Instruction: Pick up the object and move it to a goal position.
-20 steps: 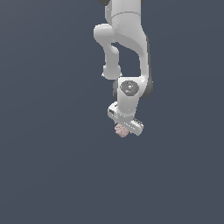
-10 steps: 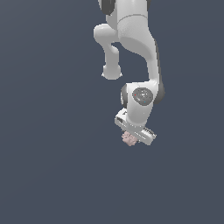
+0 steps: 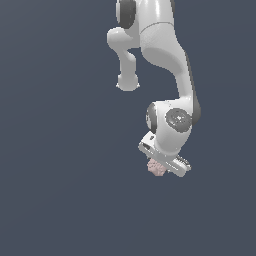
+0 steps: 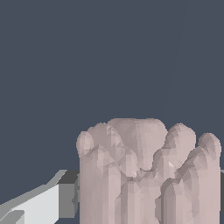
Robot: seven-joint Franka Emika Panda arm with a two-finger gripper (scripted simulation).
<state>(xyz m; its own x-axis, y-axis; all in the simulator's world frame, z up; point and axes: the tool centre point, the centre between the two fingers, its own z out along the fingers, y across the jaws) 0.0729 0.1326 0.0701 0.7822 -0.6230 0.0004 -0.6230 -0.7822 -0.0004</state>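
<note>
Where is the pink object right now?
In the exterior view, the pink object sits low and right of centre, tucked under the white gripper; it fills the wrist view's foreground.

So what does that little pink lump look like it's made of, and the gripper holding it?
The pink lump looks matte and chalky, like clay or soft stone: faceted bumps, no shine. Being a render, that stays a guess. The gripper looks like smooth glossy white plastic or painted metal, with soft highlights; its finger carries a dark grey pad.
</note>
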